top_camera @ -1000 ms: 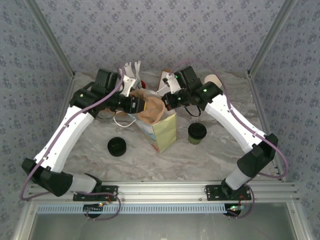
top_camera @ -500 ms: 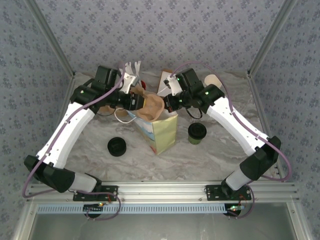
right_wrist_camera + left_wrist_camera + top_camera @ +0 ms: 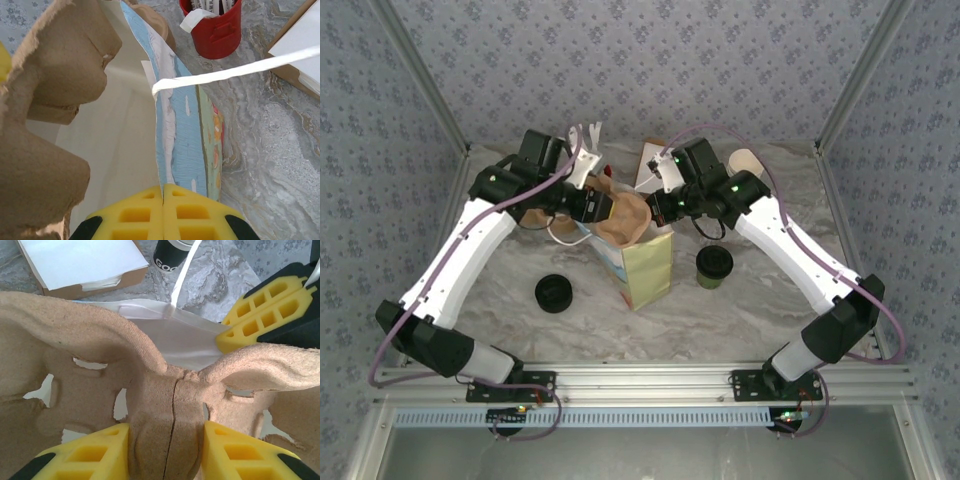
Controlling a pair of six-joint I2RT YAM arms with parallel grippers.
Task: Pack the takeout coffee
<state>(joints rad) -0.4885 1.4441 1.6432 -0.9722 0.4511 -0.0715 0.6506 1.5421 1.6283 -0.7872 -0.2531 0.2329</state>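
The takeout coffee (image 3: 714, 266), a short olive-green cup with a black lid, stands on the table right of the paper bag (image 3: 648, 268). My left gripper (image 3: 594, 205) (image 3: 167, 440) is shut on the centre ridge of a brown pulp cup carrier (image 3: 626, 218) (image 3: 100, 365), which hangs over the bag's open mouth. My right gripper (image 3: 661, 206) (image 3: 164, 192) is shut on the bag's rim (image 3: 159, 150), holding it open. The carrier's edge (image 3: 45, 100) reaches into the bag's white interior. Neither gripper touches the coffee.
A round black lidded item (image 3: 555, 293) sits left of the bag. A box of white napkins (image 3: 85, 265) (image 3: 300, 45) and a red holder (image 3: 216, 27) stand behind the bag. A dark cup with white lettering (image 3: 167, 255) is beyond the bag's white handle (image 3: 235, 70).
My left arm has shifted slightly back and right, nudging the carrier further over the bag's mouth. The right gripper has stayed on the rim. The coffee has not moved.
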